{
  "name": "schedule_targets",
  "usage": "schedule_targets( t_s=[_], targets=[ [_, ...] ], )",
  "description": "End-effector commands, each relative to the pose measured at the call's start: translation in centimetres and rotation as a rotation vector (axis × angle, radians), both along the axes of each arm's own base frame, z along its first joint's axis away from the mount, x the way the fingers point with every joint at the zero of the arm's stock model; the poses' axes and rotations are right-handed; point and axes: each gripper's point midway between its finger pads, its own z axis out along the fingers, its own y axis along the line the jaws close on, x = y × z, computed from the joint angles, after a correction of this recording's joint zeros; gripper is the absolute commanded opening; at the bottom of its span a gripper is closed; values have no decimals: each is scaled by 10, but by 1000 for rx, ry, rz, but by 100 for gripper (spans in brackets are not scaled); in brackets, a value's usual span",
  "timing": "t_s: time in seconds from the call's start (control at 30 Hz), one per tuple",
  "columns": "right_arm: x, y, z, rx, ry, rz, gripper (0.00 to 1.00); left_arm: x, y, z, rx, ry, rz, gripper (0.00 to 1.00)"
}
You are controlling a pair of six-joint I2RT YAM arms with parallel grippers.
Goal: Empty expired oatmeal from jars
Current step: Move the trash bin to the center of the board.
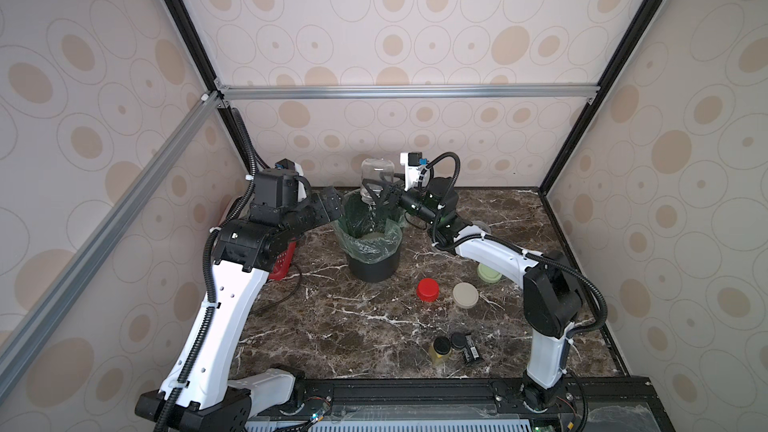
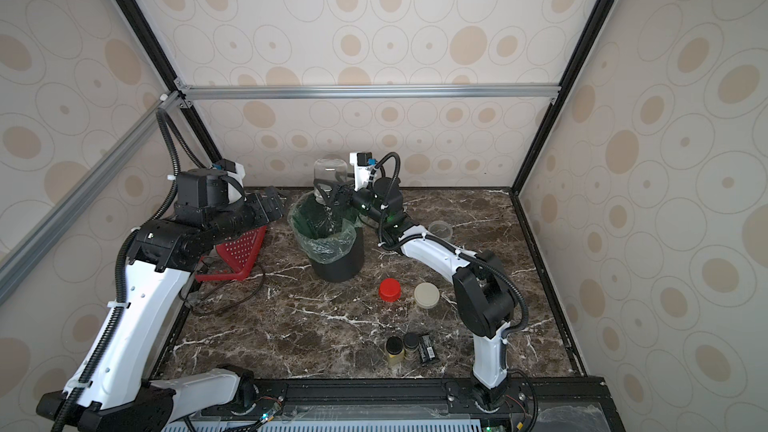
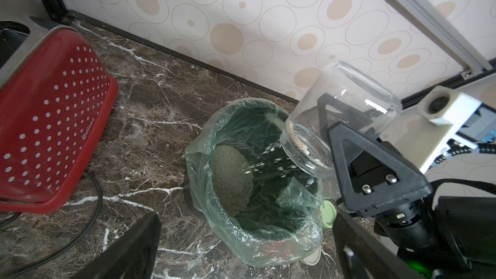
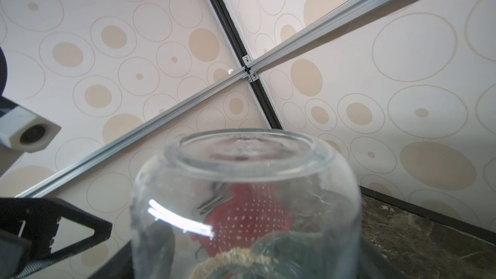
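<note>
Top views look down; close wrist views seemingly share the jar point(image 3: 308, 108).

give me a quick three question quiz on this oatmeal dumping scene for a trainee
1. True or false: the jar in the right gripper stands upright with its lid on.
2. Where is the poured oatmeal landing? A on the bare table; B in the bag-lined bin; C in a bowl.
3. Short answer: are the jaws of the left gripper open or shut, and what do they hold?

Key
1. False: it is tipped mouth down over the bin, with no lid on.
2. B
3. Open, holding nothing.
</note>
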Motion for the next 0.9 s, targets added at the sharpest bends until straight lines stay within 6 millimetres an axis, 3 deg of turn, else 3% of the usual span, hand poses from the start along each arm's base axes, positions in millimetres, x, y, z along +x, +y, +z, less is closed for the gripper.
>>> schedule_targets(
  t_s=[0.0, 0.2, 0.27, 0.37, 0.57, 0.67, 0.7, 0.87],
  targets=[
    [-5, -14, 46, 154, -9, -41, 18, -4, 4, 12, -5, -44, 10, 99],
    [-6, -16, 46, 114, 41, -57, 17, -4, 4, 9, -6, -39, 9, 99],
    [-16, -9, 54, 106, -36, -11, 17, -3, 3, 9, -10, -40, 6, 99],
    [-39, 5, 66, 111, -285, 94, 16, -1, 0, 6, -19, -35, -3, 99],
    [-39, 21, 53, -31, -484, 139, 12, -4, -1, 5, -27, -30, -13, 99],
    [-37, 24, 46, -99, -509, 141, 4, -7, -1, 8, -28, -37, -19, 99],
    [-37, 24, 45, -103, -513, 142, 0, -7, -1, 8, -28, -38, -20, 99],
    [-52, 22, 41, -76, -549, 190, 0, -7, -2, 9, -31, -47, -26, 99]
  ],
)
